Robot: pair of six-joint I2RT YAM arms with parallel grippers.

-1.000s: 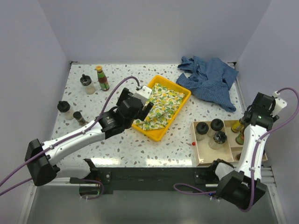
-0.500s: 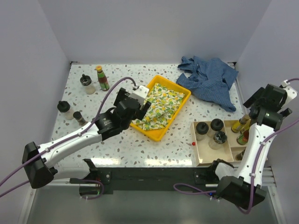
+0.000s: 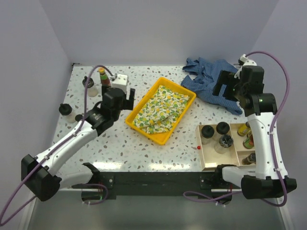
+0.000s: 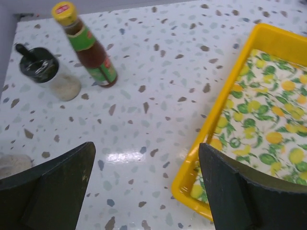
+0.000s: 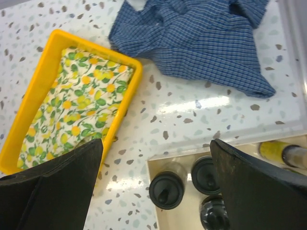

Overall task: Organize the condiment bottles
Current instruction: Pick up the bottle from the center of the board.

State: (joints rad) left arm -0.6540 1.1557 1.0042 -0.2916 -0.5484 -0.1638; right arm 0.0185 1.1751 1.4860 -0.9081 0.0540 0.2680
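Roughly half done, judging from above: the compartmented beige organizer box (image 3: 210,157) at the near right already holds three squat clear jars (image 3: 222,128) with black lids in its large section, plus a yellow bottle, a red-and-green one and a dark-topped shaker in the narrow sections beside them. Left for you to fetch, all on the far-left part of the speckled tabletop (image 4: 158,62): the sauce bottle (image 4: 91,50), dark contents, green and red label, yellow cap, upright; a black-lidded jar (image 4: 45,74) just beside it, pale granules inside; another squat jar (image 3: 65,111) nearer the left wall. Whether anything hides under your left arm, you cannot tell. Your left gripper (image 4: 146,191) has its fingers spread wide with nothing between them, and hangs over the table between the sauce bottle and the yellow tray (image 4: 211,139). Your right gripper (image 5: 153,191) is likewise wide apart and empty, raised above the table near the box and the crumpled blue checked cloth (image 5: 206,43). Textures: jars smooth, round, clear-walled, probably slippery to pinch; sauce bottle slim with a tapering neck; tray rigid plastic, raised rim, a lemon-print fabric (image 5: 81,100) lying in it; tabletop glossy, terrazzo-patterned, showing glare spots
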